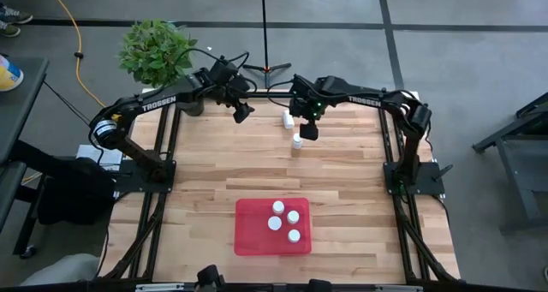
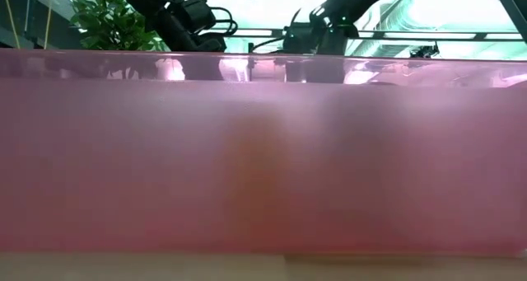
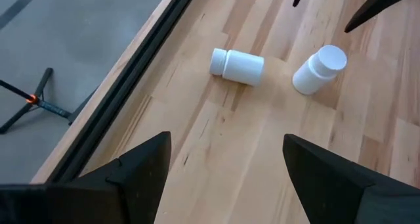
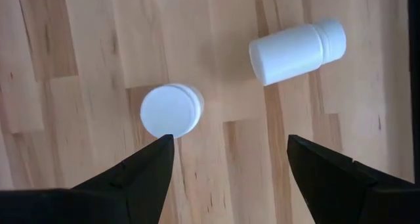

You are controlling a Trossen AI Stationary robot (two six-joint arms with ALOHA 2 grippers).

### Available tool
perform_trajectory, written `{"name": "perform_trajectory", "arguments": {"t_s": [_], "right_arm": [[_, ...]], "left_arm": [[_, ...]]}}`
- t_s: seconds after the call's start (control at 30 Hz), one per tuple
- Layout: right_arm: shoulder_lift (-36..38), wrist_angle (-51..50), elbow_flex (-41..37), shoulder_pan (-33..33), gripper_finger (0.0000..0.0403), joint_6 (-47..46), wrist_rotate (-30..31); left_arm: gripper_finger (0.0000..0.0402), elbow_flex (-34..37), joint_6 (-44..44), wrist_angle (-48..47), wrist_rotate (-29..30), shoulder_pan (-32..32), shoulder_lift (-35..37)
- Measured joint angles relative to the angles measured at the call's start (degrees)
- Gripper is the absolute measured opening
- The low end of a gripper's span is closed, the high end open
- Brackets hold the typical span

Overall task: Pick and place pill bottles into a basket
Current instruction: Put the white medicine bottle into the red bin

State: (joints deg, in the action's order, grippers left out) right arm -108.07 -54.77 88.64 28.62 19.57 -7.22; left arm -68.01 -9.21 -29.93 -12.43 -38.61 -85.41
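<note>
Red basket (image 1: 248,236) sits near the front edge of the wooden table (image 1: 197,168), centre. Four white-capped pill bottles (image 1: 285,222) stand upright inside it, clustered toward its right half, caps up.

Two bottles remain out on the table, at the far side near the back edge. The standing pill bottle (image 1: 296,141) (image 3: 317,69) (image 4: 171,110) is upright on the wood. The lying pill bottle (image 1: 288,118) (image 3: 237,66) (image 4: 296,50) is on its side just beyond it, close by, the two not touching. Both look all white from the wrist views.

My right gripper (image 1: 308,130) (image 4: 226,178) hangs over the far side of the table, just beside the standing bottle. Fingers spread wide, nothing between them; the standing bottle's cap shows just past one fingertip, the lying one further off.

My left gripper (image 1: 242,113) (image 3: 223,178) hovers at the far side too, left of both bottles. Fingers apart, holding nothing.

Potted plant (image 1: 157,50) at the far left corner. Low view is filled by the basket's red wall (image 2: 263,166); the arms' upper parts, the plant and the background show above it.
</note>
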Motion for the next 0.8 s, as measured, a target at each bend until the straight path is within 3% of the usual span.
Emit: {"name": "perform_trajectory", "arguments": {"t_s": [0.23,0.47,0.8], "right_arm": [[-1.90,-0.34,-0.02,-0.71,0.0287,1.17,-0.11],[-1.90,-1.41,0.21,-2.74,0.0287,0.44,-6.06],[-1.90,-1.31,0.33,-5.32,0.0287,-0.21,-3.80]], "left_arm": [[0.0326,0.00,-0.02,0.18,0.09,0.00,0.00],[0.0326,0.00,0.39,-0.20,0.07,0.00,-0.02],[0.0326,0.00,0.87,-1.35,0.05,0.02,-0.04]]}}
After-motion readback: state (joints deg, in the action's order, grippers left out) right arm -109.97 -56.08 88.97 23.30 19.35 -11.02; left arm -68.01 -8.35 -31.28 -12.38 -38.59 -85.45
